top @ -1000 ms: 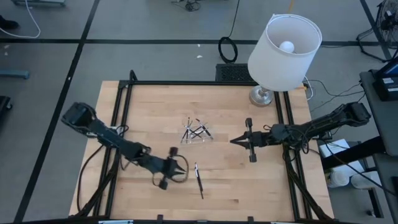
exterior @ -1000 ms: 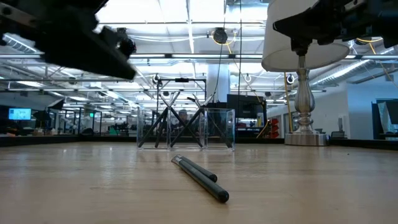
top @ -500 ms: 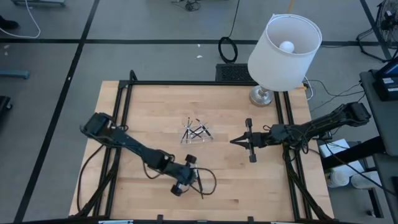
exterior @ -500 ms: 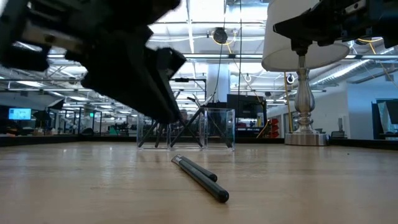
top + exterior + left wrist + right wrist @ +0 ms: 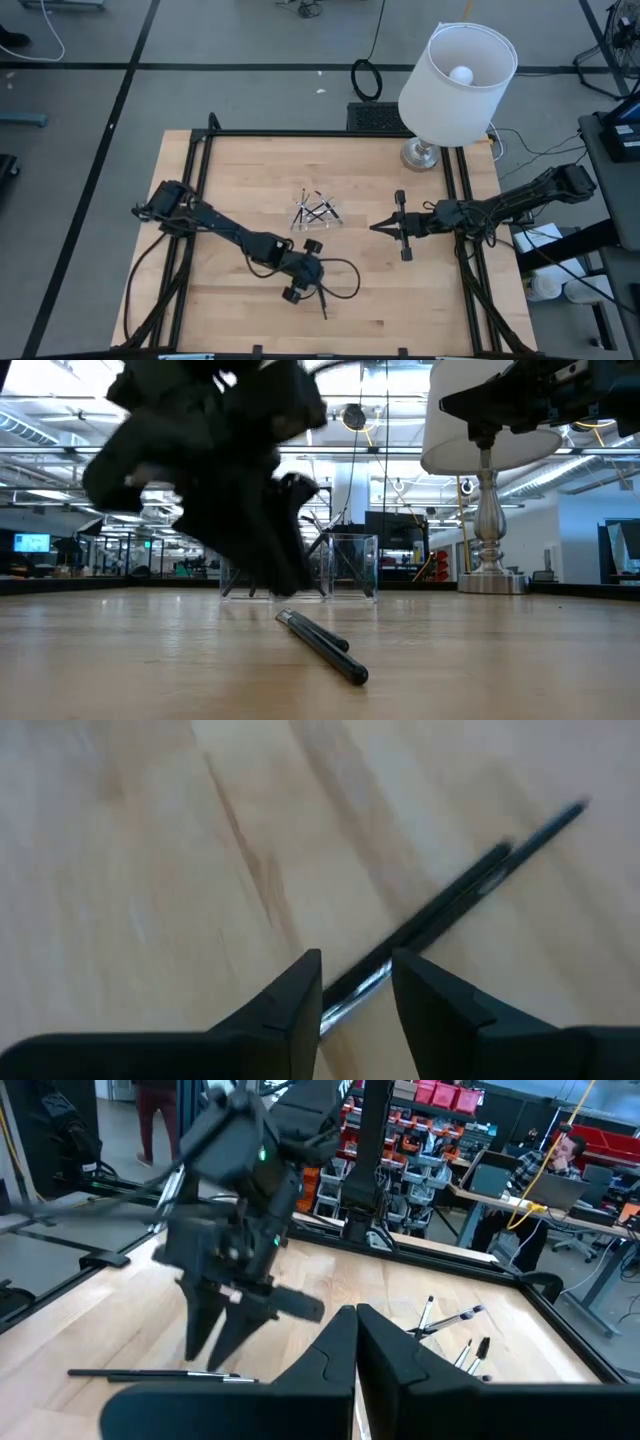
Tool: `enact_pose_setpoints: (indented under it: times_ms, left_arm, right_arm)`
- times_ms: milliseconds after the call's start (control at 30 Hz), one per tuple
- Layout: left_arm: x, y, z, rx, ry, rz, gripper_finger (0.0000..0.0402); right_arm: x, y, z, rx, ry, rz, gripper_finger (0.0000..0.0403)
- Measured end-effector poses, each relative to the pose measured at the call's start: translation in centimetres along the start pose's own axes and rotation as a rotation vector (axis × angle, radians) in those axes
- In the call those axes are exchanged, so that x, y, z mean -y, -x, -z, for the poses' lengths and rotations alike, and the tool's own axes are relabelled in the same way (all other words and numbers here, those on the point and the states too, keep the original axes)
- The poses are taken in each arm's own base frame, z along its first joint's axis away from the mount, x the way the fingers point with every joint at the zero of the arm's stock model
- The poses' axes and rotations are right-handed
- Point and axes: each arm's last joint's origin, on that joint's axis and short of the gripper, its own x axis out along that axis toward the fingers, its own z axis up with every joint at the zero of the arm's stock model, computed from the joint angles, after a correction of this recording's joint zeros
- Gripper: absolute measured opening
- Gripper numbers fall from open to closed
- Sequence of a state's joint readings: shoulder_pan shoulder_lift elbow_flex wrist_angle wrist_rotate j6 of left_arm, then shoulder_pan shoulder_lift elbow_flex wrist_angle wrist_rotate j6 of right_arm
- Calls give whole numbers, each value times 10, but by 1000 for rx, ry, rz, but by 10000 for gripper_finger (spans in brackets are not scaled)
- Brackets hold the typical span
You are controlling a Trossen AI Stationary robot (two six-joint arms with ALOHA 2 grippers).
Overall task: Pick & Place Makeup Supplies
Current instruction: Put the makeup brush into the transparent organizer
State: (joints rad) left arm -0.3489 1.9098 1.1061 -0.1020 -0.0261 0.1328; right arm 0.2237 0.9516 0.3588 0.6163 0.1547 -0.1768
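Since the earlier frame, my left arm has swung across the table (image 5: 240, 310) and come down, so the left gripper (image 5: 357, 1005) now sits directly over the loose makeup stick (image 5: 320, 294). Its fingers (image 5: 290, 1005) stand parted, one on each side of the stick's silvery section, grasping nothing. The stick lies flat on the wood, running away from the fingertips at a slant. The remaining makeup supplies (image 5: 317, 211) stand tilted in the clear tray (image 5: 350, 565), beyond the left gripper and well apart from it. My right gripper (image 5: 376, 227) waits clenched and empty, hovering off the table, with the tray near its tips and the lamp (image 5: 457, 75) off to its side.
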Motion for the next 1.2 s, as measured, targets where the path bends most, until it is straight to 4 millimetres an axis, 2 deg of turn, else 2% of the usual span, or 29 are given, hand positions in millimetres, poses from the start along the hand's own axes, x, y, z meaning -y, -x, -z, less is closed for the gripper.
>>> enact_pose_setpoints:
  times_ms: [300, 833, 967, 1200]
  left_arm:
    - [-7, -11, 9, -35, -11, 18, 134]
    - [-9, -14, 9, -30, 0, 4, 134]
    - [-9, -10, 4, 14, 0, 25, 134]
    - [-11, 6, -23, 96, -25, 71, 134]
  right_arm:
    - [0, 0, 0, -4, 1, 0, 0]
    - [0, 0, 1, -8, 1, -1, 0]
    - [0, 0, 1, -8, 1, -1, 0]
    - [0, 0, 1, -7, 1, -1, 0]
